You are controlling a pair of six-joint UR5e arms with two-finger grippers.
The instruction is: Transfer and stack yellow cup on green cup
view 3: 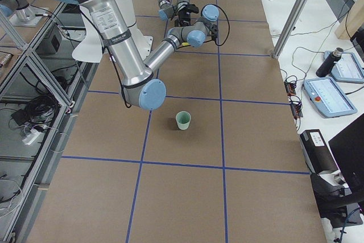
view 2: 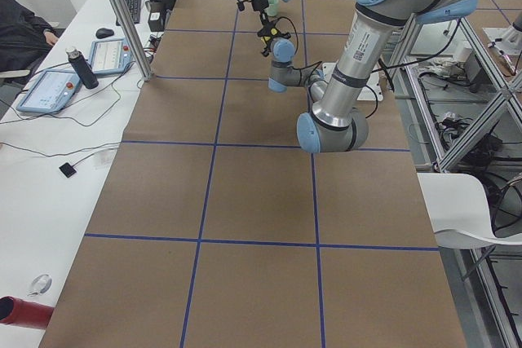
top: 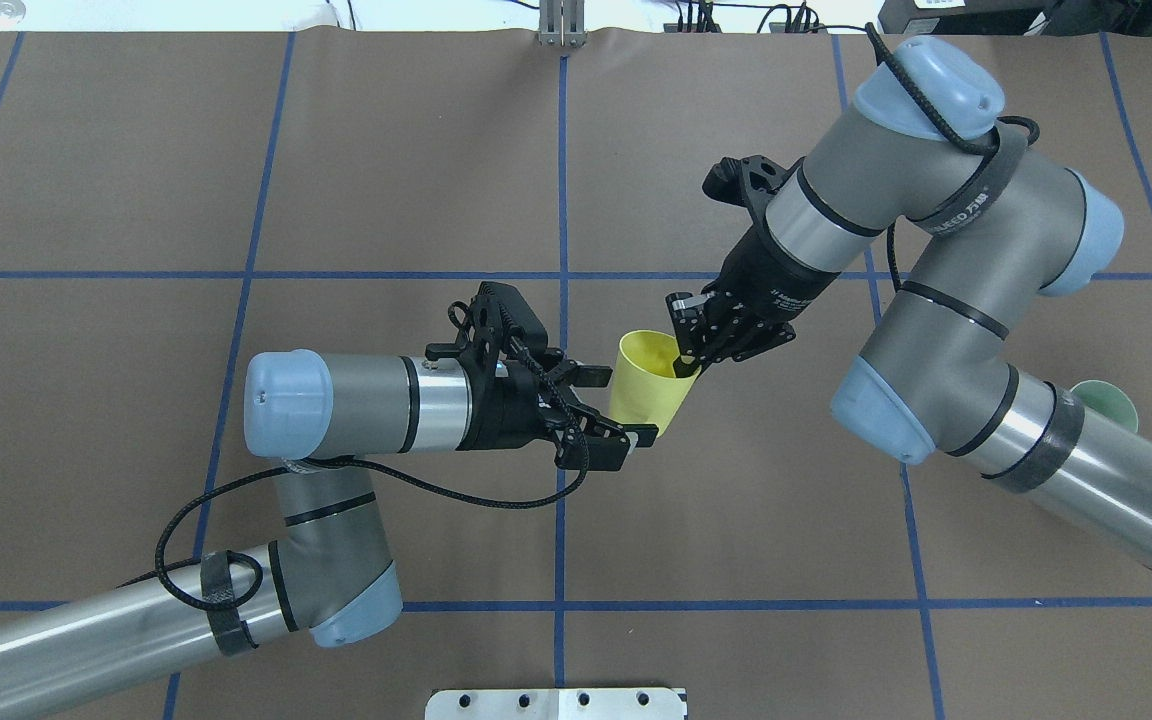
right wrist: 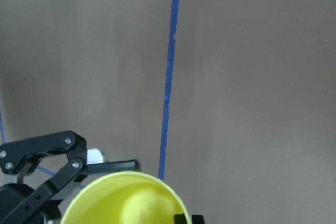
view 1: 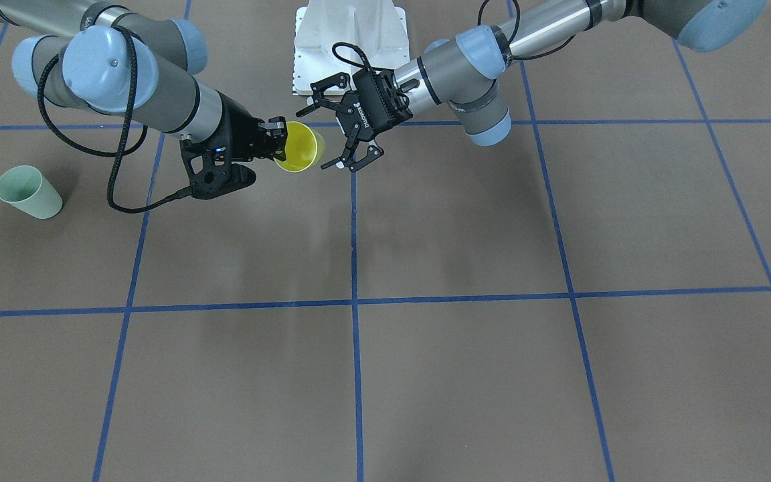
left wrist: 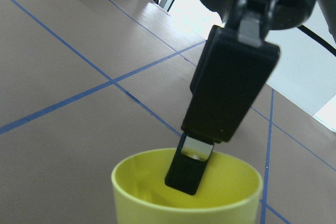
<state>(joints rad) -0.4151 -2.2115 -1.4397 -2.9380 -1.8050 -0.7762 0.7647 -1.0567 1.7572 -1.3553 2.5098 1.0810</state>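
Yellow plastic marks the thing in hand: the yellow cup (top: pixel 644 392) hangs tilted in the air above the middle of the brown table (view 1: pixel 466 375), between the two grippers; the right gripper (top: pixel 684 362) pinches its rim, one finger down inside the mouth and the other against the outer wall, as the left wrist view shows plainly; the left gripper (top: pixel 624 405) has its fingers spread wide, one on each side of the cup's lower body; whether either pad touches the wall I cannot tell, though in the front-facing view they seem just clear of it.

By my judgement the transfer is at its hand-over, with the cup borne by the right gripper alone; the stacking is not yet begun; the green cup (view 1: pixel 29 193) stands upright and empty on the table, well apart, out on the robot's right side. What is left, as I read it: draw the left fingers clear, carry the cup across, and seat it in the green cup.
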